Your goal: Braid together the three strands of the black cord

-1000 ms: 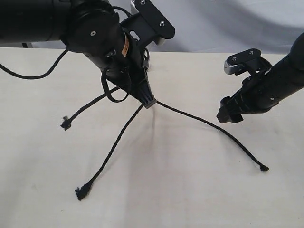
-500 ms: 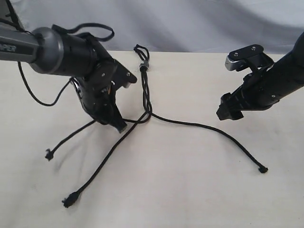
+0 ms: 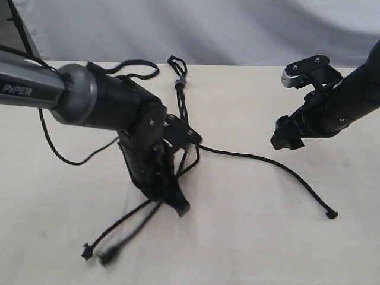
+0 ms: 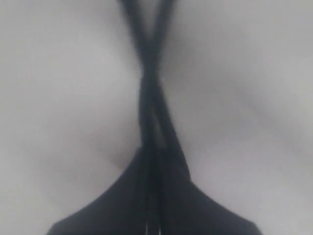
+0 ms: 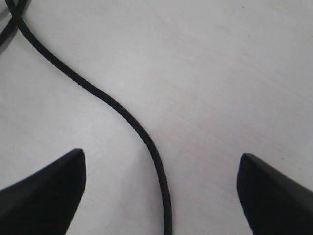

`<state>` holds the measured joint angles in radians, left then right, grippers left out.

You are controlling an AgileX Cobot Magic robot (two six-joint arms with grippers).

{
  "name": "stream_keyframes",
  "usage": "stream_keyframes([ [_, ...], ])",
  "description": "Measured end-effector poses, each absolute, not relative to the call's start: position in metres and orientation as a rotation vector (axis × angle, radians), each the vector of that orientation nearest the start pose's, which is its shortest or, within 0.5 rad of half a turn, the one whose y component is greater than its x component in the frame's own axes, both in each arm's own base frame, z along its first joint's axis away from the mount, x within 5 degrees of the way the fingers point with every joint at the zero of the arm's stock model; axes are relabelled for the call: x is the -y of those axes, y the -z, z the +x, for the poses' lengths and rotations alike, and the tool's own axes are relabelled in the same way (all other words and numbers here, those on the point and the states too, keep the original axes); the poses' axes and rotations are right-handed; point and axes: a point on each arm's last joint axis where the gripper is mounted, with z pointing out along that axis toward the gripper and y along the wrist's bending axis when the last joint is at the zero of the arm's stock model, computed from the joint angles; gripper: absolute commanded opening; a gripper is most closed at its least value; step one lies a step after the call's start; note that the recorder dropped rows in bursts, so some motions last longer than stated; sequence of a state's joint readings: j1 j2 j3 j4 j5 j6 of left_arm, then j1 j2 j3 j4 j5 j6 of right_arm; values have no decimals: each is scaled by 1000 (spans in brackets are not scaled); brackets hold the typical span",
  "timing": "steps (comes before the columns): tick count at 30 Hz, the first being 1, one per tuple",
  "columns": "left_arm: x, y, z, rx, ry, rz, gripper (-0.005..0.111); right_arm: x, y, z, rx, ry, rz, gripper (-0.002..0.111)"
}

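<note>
The left arm [image 3: 35, 89] is a brushed grey tube with white PIPER lettering [image 3: 16, 89], and it runs into a fat, rounded black housing [image 3: 119, 110] dotted with small silver screws [image 3: 150, 122]. A thin black cable [image 3: 74, 162] loops off it. The left gripper [image 3: 179, 206] narrows to a slim black wedge. The right arm [image 3: 356, 89] is matt black all over and carries a black-and-silver camera block [image 3: 306, 70] with two screw heads on top. The right gripper [image 3: 287, 141] has blunt black fingers [image 5: 44, 193], wedge-shaped seen close.

text: "PiPER" | where: grey tube of the left arm [image 3: 35, 95] | view: exterior, near left edge
</note>
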<state>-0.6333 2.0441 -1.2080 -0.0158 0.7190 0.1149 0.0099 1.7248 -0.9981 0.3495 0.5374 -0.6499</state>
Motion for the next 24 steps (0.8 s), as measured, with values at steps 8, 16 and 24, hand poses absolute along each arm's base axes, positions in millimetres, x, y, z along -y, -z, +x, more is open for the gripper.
stream_keyframes([
  [8,276,-142,258,-2545,125,1293,2,-19,-182,332,-2641,-137,-527,79],
  [16,171,-175,318,-2684,11,766,2,-20,-183,333,-2639,-154,-504,79],
  [24,133,-141,311,-2711,14,647,2,-20,-183,333,-2639,-159,-498,79],
])
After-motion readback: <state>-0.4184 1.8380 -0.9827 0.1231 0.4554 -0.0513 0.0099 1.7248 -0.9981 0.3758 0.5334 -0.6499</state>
